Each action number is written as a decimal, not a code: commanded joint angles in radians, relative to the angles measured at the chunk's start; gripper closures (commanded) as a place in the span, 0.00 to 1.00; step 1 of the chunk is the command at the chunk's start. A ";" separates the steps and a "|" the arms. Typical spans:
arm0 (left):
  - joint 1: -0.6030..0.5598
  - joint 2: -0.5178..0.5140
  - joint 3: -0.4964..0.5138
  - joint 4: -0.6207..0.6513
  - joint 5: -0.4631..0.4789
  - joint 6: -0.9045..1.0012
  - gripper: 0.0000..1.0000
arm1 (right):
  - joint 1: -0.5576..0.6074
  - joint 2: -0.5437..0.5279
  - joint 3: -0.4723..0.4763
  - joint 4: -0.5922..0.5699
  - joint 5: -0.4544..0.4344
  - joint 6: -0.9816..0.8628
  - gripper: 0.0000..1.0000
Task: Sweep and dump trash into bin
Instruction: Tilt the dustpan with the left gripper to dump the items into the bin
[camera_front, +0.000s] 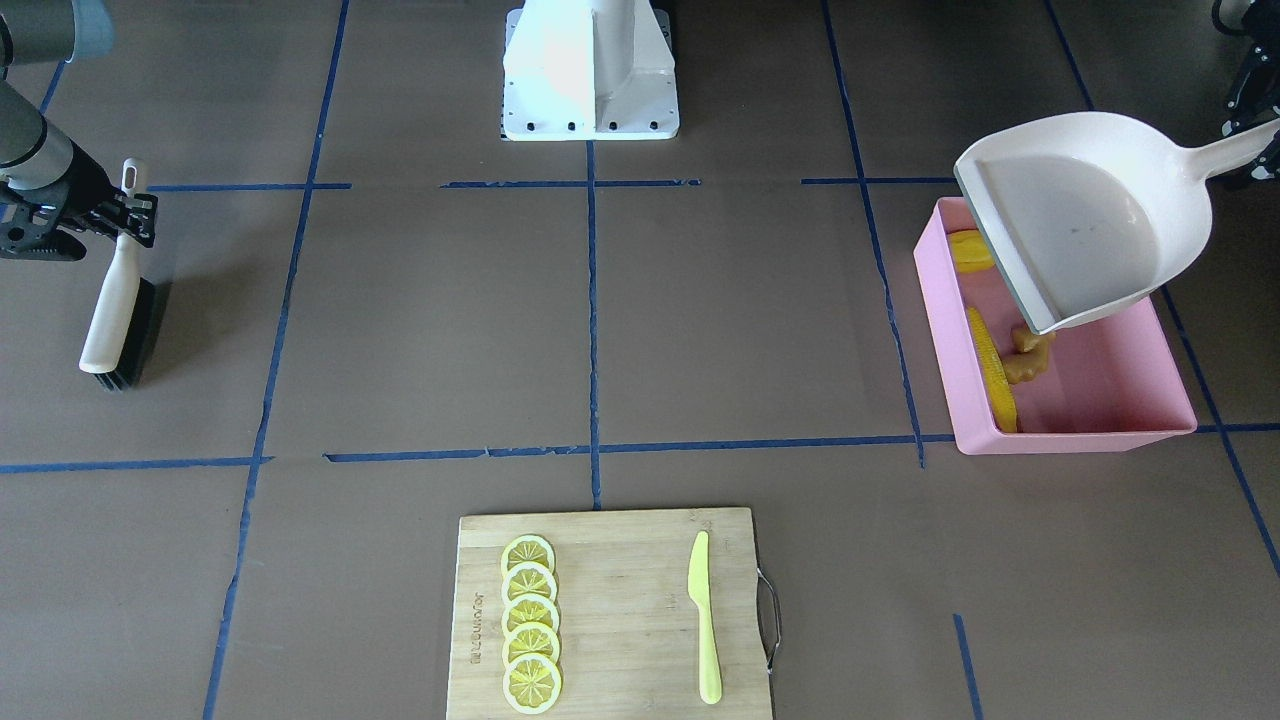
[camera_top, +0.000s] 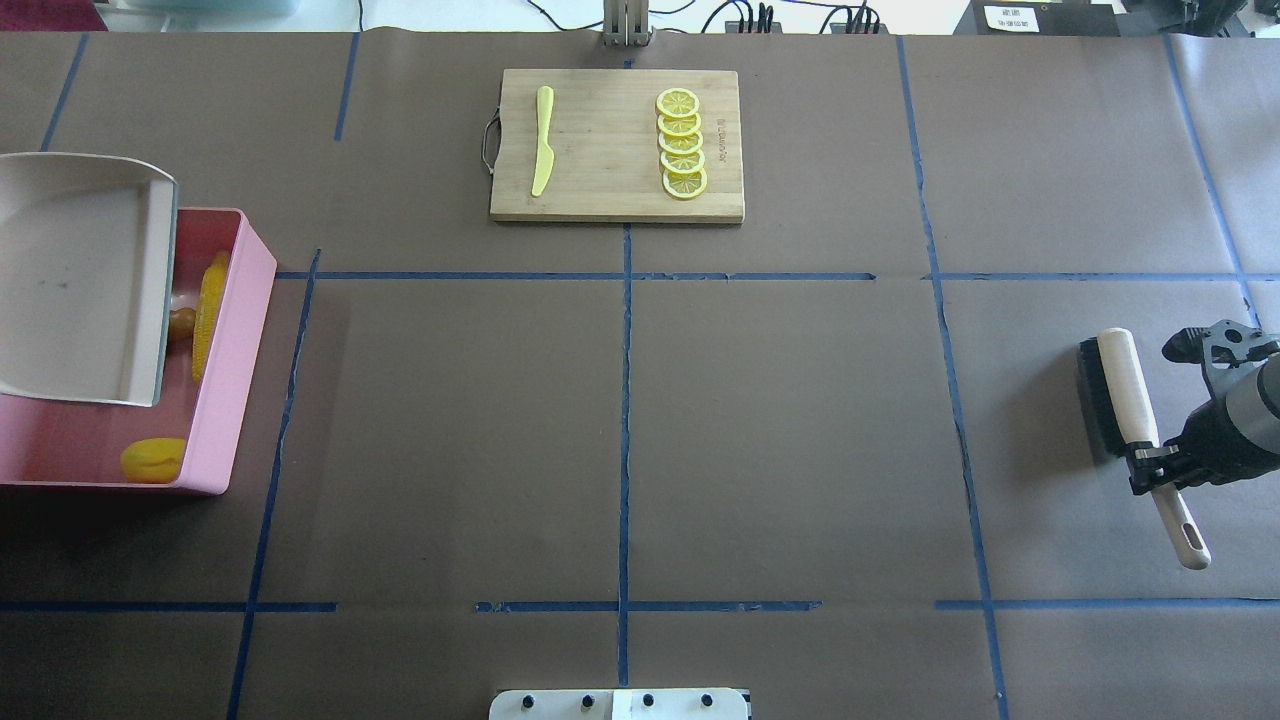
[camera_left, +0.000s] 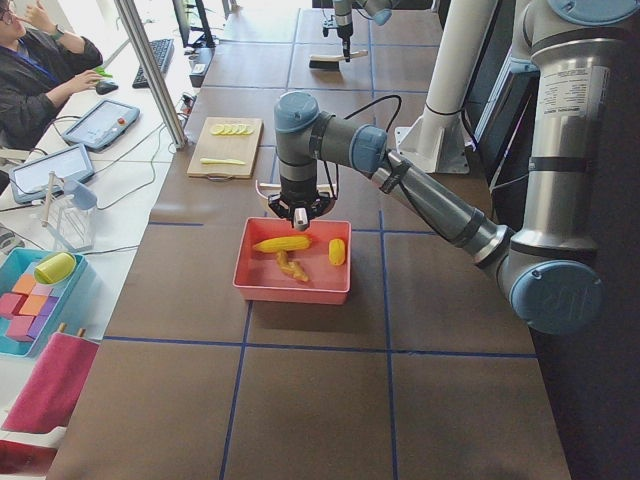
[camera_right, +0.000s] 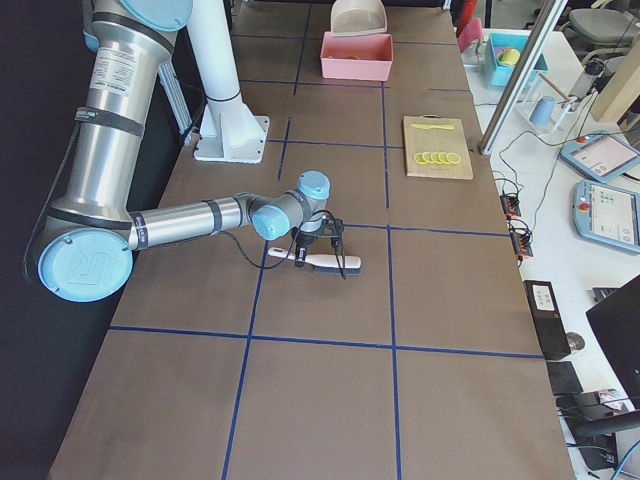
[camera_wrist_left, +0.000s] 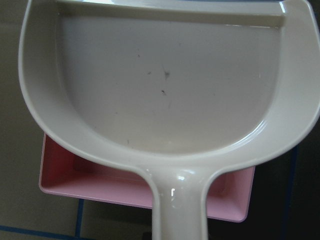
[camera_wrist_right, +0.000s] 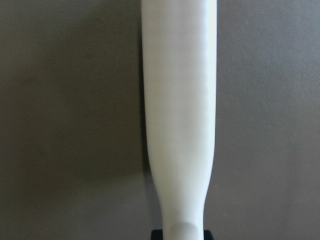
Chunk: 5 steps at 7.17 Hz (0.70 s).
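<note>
Seemingly we are done dumping: corn (camera_front: 990, 365), ginger (camera_front: 1030, 358) and fruit (camera_front: 968, 250) lie in the bin (camera_front: 1075, 435) under our empty, tilted pan (camera_front: 1080, 215). Our left gripper (camera_front: 1262, 148) clamps its handle, our right gripper (camera_top: 1150, 468) the brush (camera_top: 1125, 385); next, lift the pan clear.

The corn cob (camera_front: 992, 368), ginger root (camera_front: 1030, 358) and fruit (camera_front: 968, 250) lie in the bin (camera_front: 1075, 440) at the left end of the table (camera_front: 700, 350), beneath the dustpan (camera_front: 1080, 220), with the brush (camera_front: 118, 290) well apart at the right end.

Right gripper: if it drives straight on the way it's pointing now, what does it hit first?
The right gripper points down, shut on the brush handle. First comes the table right beneath; the brush seems to rest on it, though depth is unclear.
</note>
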 joint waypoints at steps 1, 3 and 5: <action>0.001 -0.045 0.015 -0.001 -0.003 -0.052 1.00 | 0.000 0.003 -0.002 0.000 -0.004 0.002 0.01; 0.033 -0.105 0.018 -0.005 -0.030 -0.167 1.00 | 0.003 0.004 0.021 0.001 0.003 0.003 0.00; 0.174 -0.134 0.013 -0.057 -0.078 -0.302 1.00 | 0.059 0.004 0.051 0.001 0.002 0.002 0.00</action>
